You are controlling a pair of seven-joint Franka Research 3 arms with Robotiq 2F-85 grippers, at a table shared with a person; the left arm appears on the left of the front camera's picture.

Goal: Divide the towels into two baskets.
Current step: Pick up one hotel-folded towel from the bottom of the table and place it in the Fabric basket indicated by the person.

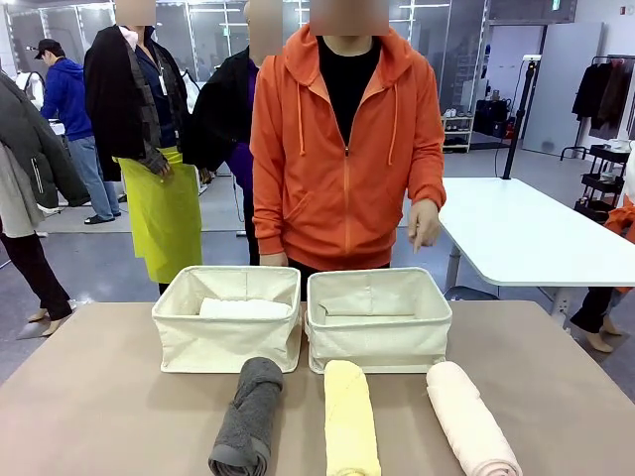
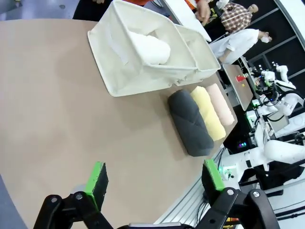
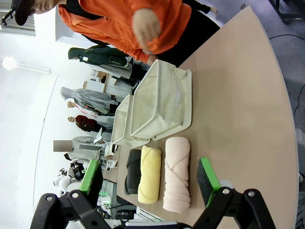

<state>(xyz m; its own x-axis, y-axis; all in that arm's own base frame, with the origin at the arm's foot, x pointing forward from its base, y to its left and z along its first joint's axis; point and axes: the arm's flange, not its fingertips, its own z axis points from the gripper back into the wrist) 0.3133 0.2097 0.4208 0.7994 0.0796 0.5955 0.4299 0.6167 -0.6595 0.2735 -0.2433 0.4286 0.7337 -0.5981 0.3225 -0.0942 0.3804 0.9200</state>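
The brown counter (image 1: 99,397) carries everything. At its far side, in front of a person in an orange hoodie, two cream baskets stand side by side with their walls touching. The left basket (image 1: 218,349) holds the white towel (image 1: 243,308); in the right basket (image 1: 382,349) nothing can be seen from the front.

On the robot's side of the baskets three rolled towels lie near one another on the counter. The grey towel (image 1: 248,416) is on the left, the yellow towel (image 1: 349,416) in the middle and the pink towel (image 1: 468,416) on the right. Each has its long axis running from the robot toward the baskets.

The left gripper (image 2: 155,179) hangs above bare counter, wide open and holding nothing, with the grey towel the closest of the three to it. The right gripper (image 3: 148,175) is also fully open and empty. The pink towel lies just ahead of it, so the right arm looks better placed for that one.
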